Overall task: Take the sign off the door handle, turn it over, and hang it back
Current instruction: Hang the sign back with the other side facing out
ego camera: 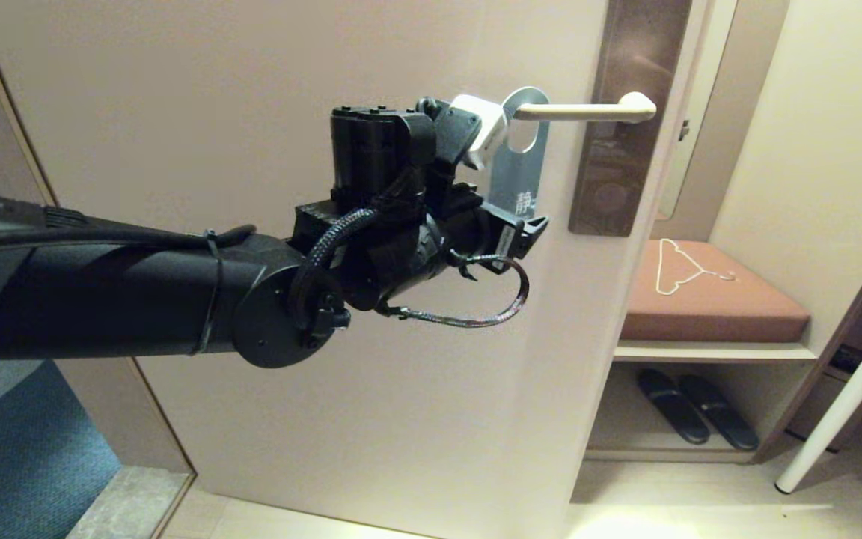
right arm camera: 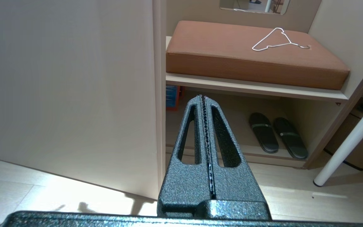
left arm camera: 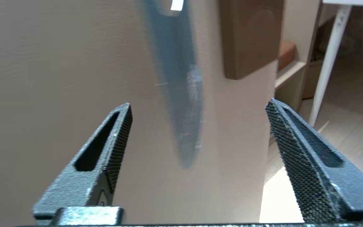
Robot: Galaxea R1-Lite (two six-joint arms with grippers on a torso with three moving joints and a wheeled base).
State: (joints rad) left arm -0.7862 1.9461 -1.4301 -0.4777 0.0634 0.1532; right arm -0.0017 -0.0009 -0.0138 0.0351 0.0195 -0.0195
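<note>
Sign [ego camera: 518,176] hanging on the door handle [ego camera: 588,111], blue-grey, left gripper [left arm camera: 198,108] right up at it with fingers spread wide either side, not gripping, right gripper [right arm camera: 204,97] pinched shut on nothing, low down, bench cushion [right arm camera: 250,55] with hanger [right arm camera: 277,39] further back on the right

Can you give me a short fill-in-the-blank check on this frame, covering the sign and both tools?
1. The sign hangs from the door ____.
2. The left tool is ____, with the sign between its fingers but not touching them.
3. The right tool is ____ and holds nothing.
4. On the brown cushion lies a white wire ____.

Missing words: handle; open; shut; hanger
</note>
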